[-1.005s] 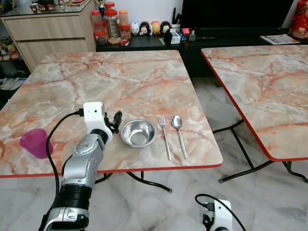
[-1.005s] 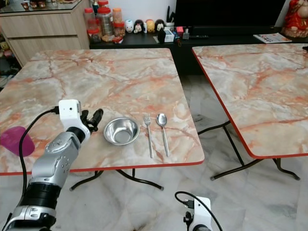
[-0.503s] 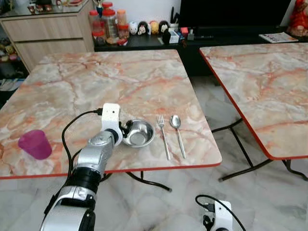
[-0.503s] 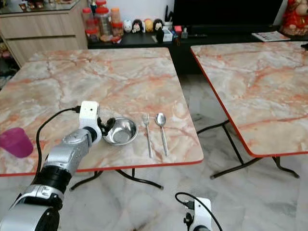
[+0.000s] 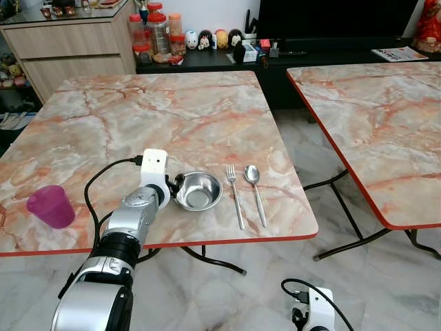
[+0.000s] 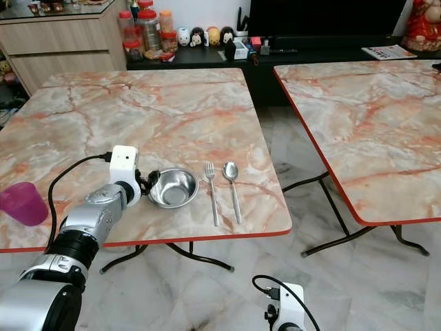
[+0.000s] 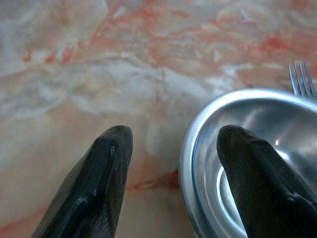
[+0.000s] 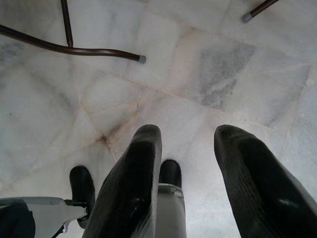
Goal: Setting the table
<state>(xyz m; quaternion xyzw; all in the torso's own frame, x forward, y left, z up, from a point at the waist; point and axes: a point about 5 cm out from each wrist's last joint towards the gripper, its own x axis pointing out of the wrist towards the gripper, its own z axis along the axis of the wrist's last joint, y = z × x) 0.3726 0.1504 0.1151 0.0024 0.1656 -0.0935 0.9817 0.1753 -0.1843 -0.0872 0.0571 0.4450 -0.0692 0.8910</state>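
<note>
The marble-patterned surface (image 5: 172,110) with a red edge carries the place setting near its front edge, and a second like surface (image 5: 386,131) stands apart to the right across a pale tiled floor (image 5: 275,276). The left arm (image 5: 127,224) reaches up over the front edge, its left gripper (image 7: 171,148) spread wide at the near-left rim of the steel bowl (image 5: 198,190): in the wrist view one finger lies inside the bowl and the other outside over bare marble, straddling the rim without pinching it. Just right of the bowl lie a fork (image 5: 235,194) and then a spoon (image 5: 256,189), side by side and apart. A purple cup (image 5: 50,205) stands well to the left. The right gripper (image 8: 185,163) hangs low over the floor, fingers parted, holding nothing
</note>
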